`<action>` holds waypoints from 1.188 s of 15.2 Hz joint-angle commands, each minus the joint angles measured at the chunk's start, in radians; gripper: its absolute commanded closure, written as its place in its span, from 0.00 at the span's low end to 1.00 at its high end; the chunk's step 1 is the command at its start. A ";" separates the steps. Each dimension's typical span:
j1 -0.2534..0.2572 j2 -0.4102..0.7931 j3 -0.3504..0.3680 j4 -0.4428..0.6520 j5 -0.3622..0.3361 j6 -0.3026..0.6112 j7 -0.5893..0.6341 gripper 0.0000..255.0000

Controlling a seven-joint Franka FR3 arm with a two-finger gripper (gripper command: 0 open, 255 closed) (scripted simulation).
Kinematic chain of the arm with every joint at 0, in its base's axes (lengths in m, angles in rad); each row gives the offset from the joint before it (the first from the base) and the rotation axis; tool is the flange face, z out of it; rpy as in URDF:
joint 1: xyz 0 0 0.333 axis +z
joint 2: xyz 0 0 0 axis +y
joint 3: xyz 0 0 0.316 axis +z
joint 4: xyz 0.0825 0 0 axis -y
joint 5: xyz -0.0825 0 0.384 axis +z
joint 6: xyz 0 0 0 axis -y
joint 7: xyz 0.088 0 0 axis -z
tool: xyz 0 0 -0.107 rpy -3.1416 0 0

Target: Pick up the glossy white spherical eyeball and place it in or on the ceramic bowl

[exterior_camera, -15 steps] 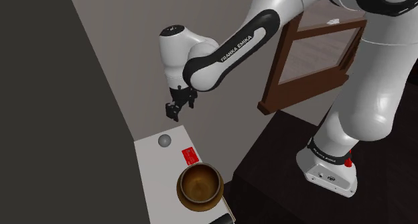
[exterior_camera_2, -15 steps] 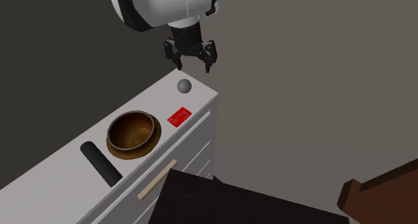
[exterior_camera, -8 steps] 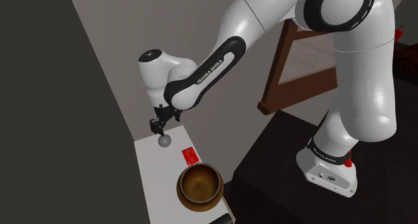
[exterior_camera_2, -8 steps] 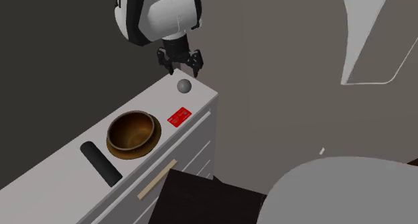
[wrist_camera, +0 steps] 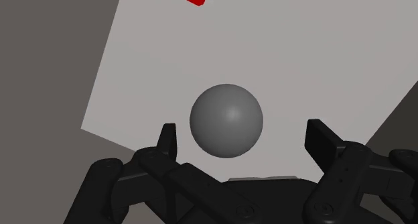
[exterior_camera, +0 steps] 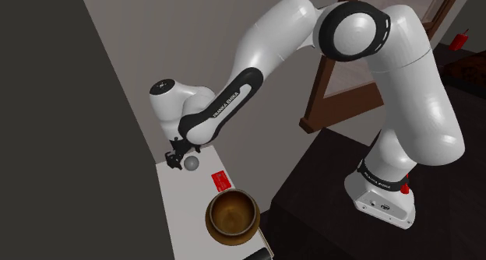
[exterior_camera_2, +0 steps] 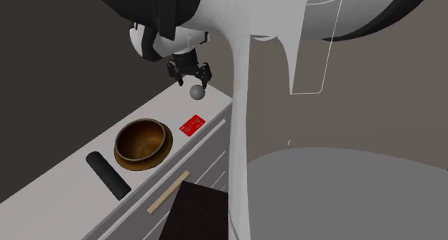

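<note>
- Black gripper (wrist_camera: 242, 132) spread wide, fingers (wrist_camera: 167, 137) on either side of the eyeball (wrist_camera: 226, 119) without touching it; nothing held.
- Eyeball drawn as a plain grey, smooth sphere, resting near the end corner of the white cabinet top (exterior_camera_2: 72, 181), just beyond a red card (exterior_camera_2: 192, 124), well apart from the brown bowl (exterior_camera_2: 142, 141).
- Probably light, rigid and slippery; likely to roll towards the nearby edge if nudged.
- Best gripped across its widest middle, centred between the fingers, closing gently to avoid squeezing it out.

the grey ball (wrist_camera: 226, 120) looks smooth with a faint sheen, the brown bowl (exterior_camera: 232, 213) glossy.
</note>
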 commanded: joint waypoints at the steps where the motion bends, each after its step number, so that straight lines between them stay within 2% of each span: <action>1: 0.004 0.019 -0.006 0.002 -0.007 0.017 0.005 0.00; 11: 0.007 0.043 -0.014 0.005 -0.016 0.038 0.010 0.00; 12: 0.007 0.043 -0.014 0.005 -0.016 0.038 0.010 1.00; 18: 0.008 0.042 -0.013 0.007 -0.015 0.035 0.010 1.00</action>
